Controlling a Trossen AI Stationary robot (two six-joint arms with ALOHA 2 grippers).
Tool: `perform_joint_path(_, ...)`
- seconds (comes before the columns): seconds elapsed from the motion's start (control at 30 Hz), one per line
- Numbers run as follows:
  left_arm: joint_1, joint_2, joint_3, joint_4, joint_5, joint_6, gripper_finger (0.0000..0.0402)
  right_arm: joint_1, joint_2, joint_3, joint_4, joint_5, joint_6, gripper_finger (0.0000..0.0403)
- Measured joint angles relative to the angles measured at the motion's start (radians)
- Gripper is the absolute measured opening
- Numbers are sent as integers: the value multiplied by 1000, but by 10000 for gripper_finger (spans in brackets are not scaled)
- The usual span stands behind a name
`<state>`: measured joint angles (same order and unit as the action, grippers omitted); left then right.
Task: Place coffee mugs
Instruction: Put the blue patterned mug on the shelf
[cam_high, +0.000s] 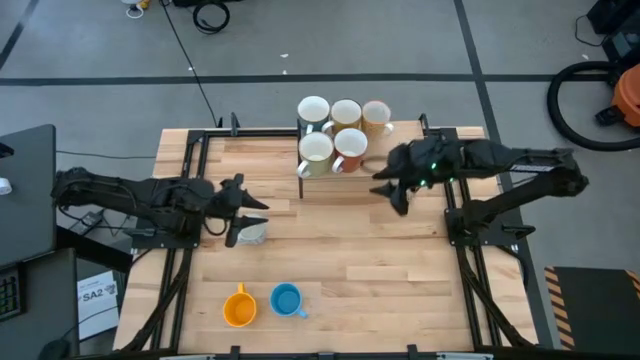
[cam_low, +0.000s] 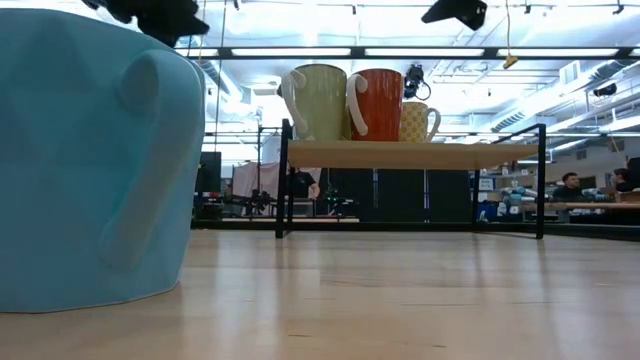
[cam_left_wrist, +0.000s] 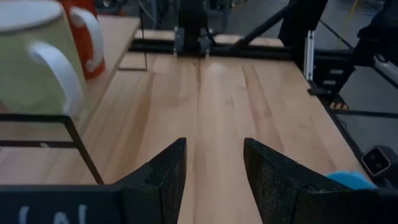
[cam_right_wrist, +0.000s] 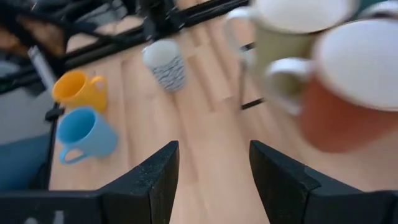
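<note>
Currently, both jaws are released: left gripper (cam_high: 262, 214) over open worktop (cam_high: 400, 260), right gripper (cam_high: 385, 188) beside the rack (cam_high: 300, 172) of mugs (cam_high: 316, 149).

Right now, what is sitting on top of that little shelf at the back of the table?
Five mugs stand on the shelf: a pale green one, a reddish-brown one, and three more behind them. What lies beneath the shelf is covered from above.
</note>
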<state>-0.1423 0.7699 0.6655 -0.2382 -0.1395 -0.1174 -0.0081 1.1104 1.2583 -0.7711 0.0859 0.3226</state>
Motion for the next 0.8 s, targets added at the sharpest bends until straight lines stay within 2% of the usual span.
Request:
perform_joint_path(0.23,123,85,0,-38,201,26,167,130,104,0,35,0,0,201)
perform_joint_path(0.37,191,119,0,-108,280,28,167,180,151,0,38,0,0,201)
perform_joint_path(0.6,277,142,0,-262,294,78,167,243,220,0,38,0,0,201)
perform_joint_path(0.8,308,141,0,-347,294,82,167,263,270,0,40,0,0,201)
